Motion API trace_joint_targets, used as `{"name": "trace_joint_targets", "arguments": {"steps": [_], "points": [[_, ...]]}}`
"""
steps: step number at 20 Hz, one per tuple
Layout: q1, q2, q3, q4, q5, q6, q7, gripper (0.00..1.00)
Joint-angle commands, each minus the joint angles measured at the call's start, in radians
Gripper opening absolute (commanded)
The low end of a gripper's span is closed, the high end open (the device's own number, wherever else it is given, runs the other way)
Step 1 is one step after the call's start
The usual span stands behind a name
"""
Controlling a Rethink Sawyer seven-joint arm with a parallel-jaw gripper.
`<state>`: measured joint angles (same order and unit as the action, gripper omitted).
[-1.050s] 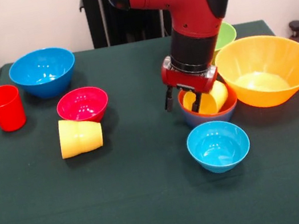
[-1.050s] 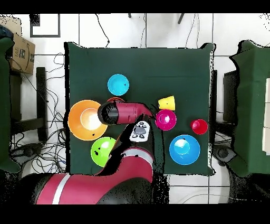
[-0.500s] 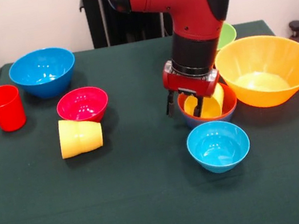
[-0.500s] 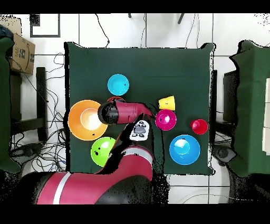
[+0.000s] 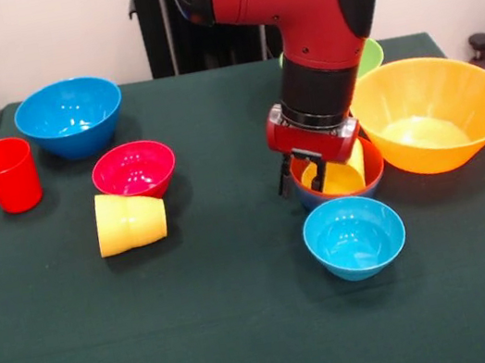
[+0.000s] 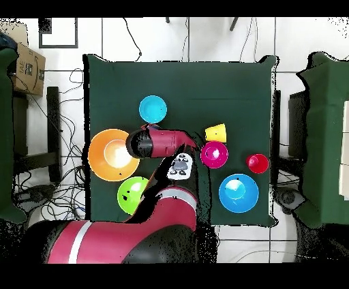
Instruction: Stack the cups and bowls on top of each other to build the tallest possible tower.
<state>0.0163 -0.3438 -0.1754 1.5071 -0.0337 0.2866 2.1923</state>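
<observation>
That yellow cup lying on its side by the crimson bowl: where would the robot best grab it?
Probably from above, across its round body. The yellow cup lies on its side on the table, so its walls face up and a straight-down pinch across the middle seems simplest.

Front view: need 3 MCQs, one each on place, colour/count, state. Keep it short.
1. Where does the pincer hang?
A. over the red cup
B. at the stacked small bowls holding a yellow cup
C. inside the large orange bowl

2. How many cups stand or lie apart from any bowl?
A. two
B. four
C. none

3. How is the yellow cup by the crimson bowl posed?
A. upright
B. upside down
C. on its side

Key: 1 B, its fingers straddle that stack's rim. 2 A, the red cup and the lying yellow cup. 3 C, its side rests on the cloth.
</observation>
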Motion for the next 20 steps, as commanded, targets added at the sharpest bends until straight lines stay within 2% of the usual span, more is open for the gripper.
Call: {"name": "trace_joint_targets", "arguments": {"steps": [1, 10, 14, 16, 19, 20], "points": [[0.007, 0.102, 0.09, -0.051, -0.054, -0.01, 0.012, 0.0], [0.015, 0.105, 0.075, -0.053, -0.056, -0.006, 0.014, 0.0], [-0.007, 0.097, 0.087, -0.042, -0.057, -0.079, 0.03, 0.0], [-0.04, 0.034, 0.118, 0.01, -0.055, -0.067, 0.019, 0.0], [-0.066, -0.16, 0.134, 0.124, -0.043, 0.031, -0.008, 0.0], [-0.075, -0.194, 0.14, 0.142, -0.037, 0.051, -0.013, 0.0]]}}
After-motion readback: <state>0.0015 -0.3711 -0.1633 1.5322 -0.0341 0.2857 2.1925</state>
